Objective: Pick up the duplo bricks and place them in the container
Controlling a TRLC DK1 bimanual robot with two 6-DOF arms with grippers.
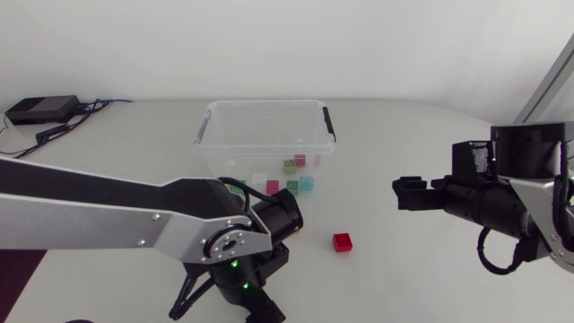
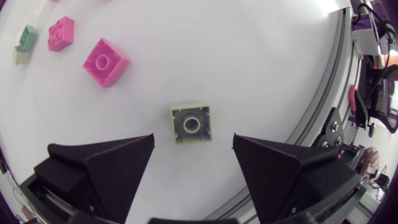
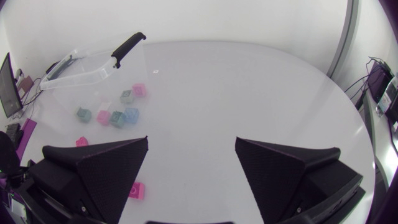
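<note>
left gripper (image 2: 194,139) is wide open, pointing down at the table (image 2: 267,56). The pale yellow brick (image 2: 191,123) sits at its 12 o'clock, just ahead of the gap between the fingertips, untouched. It's square, so no long axis; it looks hollow side up, edges nearly square to the fingers. My read: small advance, drop, close.

pink brick (image 2: 106,61) is farther out at 10 o'clock.

Head view: red brick (image 1: 342,241) lies between both arms. The container (image 1: 265,104) is at its 11 o'clock with a few bricks inside.

right gripper (image 1: 405,193) is wide, holding nothing, at the red brick's 2 o'clock.

No readable print on anything.
</note>
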